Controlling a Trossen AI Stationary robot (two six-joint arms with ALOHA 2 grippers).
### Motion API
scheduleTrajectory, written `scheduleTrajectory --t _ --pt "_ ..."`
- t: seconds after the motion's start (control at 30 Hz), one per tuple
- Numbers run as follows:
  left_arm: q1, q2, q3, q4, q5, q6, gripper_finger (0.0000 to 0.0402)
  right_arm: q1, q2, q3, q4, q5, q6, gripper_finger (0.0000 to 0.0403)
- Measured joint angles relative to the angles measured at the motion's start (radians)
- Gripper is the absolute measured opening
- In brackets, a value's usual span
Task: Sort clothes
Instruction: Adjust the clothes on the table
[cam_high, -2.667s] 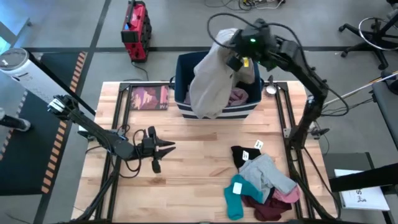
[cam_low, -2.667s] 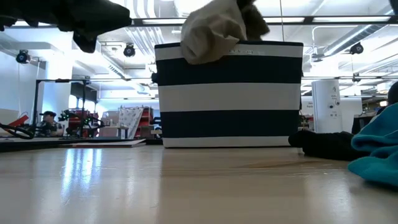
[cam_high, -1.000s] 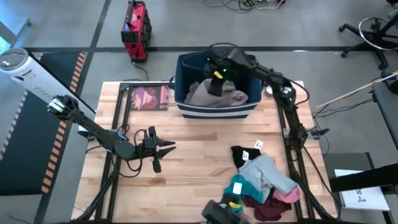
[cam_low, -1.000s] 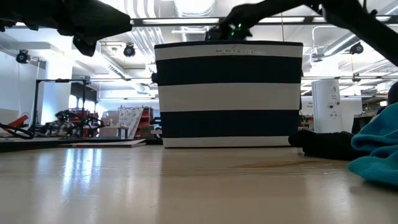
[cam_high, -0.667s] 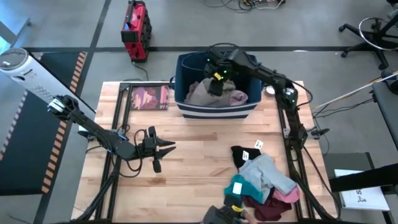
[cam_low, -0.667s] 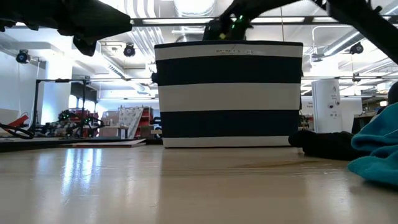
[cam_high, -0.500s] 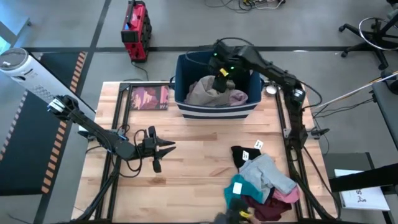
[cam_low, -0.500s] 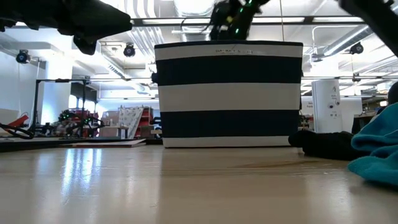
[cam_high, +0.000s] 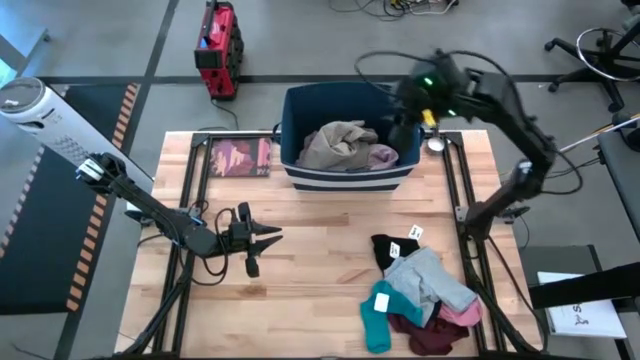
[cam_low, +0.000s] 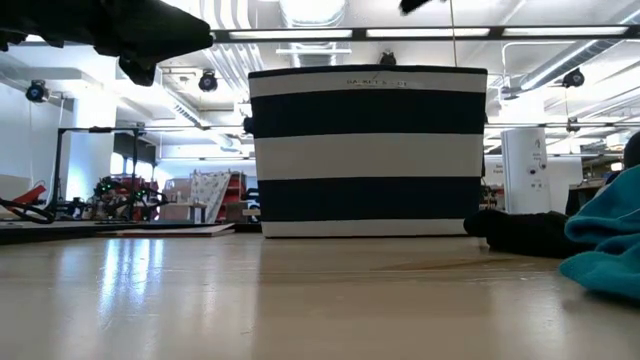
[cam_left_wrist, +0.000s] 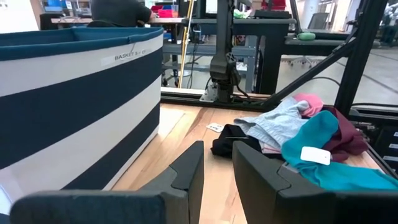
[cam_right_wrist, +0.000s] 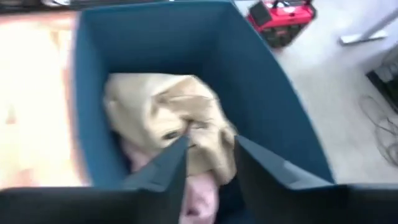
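Beige garment (cam_high: 335, 143) lies in the bin (cam_high: 300, 176); my right gripper (cam_high: 402, 128), fingers apart and empty, hovers above; remaining clothes (cam_high: 420, 292) overlap, so I risk lifting several.

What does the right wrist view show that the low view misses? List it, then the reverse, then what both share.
Only the right wrist view: the beige garment lying over a pink garment inside the bin, and the open right gripper above them. Only the low view: the bin's white stripes, a teal garment and a black garment on the table. Both: the blue bin.
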Motion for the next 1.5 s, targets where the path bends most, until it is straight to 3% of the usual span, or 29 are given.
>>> scheduleTrajectory --t 0.1,0.17,0.33,0.57,0.97,1.27,1.5 --pt "0.000 0.000 0.000 0.004 0.005 0.009 0.0073 0.089 -0.060 -0.042 -0.025 -0.001 0.050 0.0023" --pt "0.000 0.000 0.000 0.008 0.027 0.010 0.0073 0.153 -0.093 -0.084 -0.028 -0.001 0.093 0.0008" --pt "0.000 0.000 0.000 0.009 0.061 0.010 0.0073 0.300 -0.170 -0.214 -0.055 -0.001 0.198 0.0015" --pt "0.000 0.000 0.000 0.006 0.061 0.032 0.0073 0.521 -0.249 -0.496 -0.028 -0.001 0.383 0.0002" --pt "0.000 0.000 0.000 -0.011 0.062 0.013 0.0073 0.919 -0.243 -0.935 0.127 -0.073 0.787 0.0000" --pt "0.000 0.000 0.000 -0.034 0.062 -0.004 0.0073 1.052 -0.190 -1.193 0.395 -0.244 0.932 0.0000" --pt "-0.001 0.000 0.000 -0.040 0.062 -0.012 0.0073 1.056 -0.130 -1.270 0.503 -0.262 0.926 0.0000"
